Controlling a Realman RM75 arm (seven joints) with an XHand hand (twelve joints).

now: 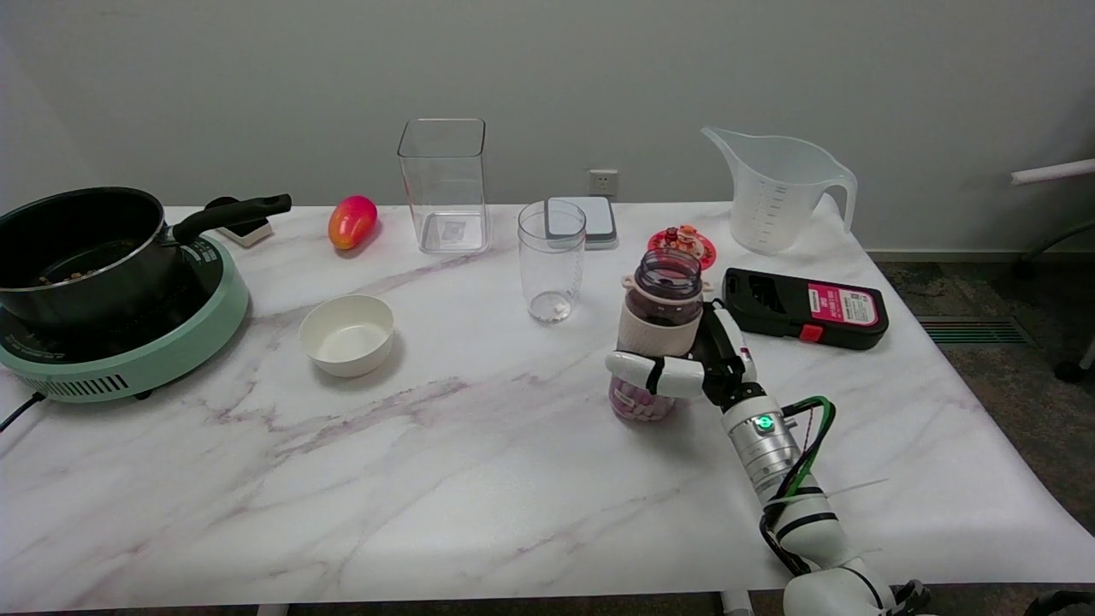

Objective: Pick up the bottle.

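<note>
The right hand [689,364] wraps its fingers [637,368] around the pink bottle [657,334], gripping it upright on the marble tabletop [479,479].

White marble-veined table [479,462] carries a cooker [128,351]; bowl [347,334]; mango [352,222]; two clear containers; jug [774,192]; bottle [654,334].

Even, diffuse overhead light, fairly bright; no hard beams. Shadows are soft and short: a faint one under the bowl [346,334], another right of the bottle [657,334] and robot hand [684,364]. Mild sheen on the marble surface [479,479], washed out toward the near edge. Pan [81,244] interior reads dark, detail lost. Focus is sharp throughout; slight wide-angle stretch at the corners. Some compression softness on the clear containers.
</note>
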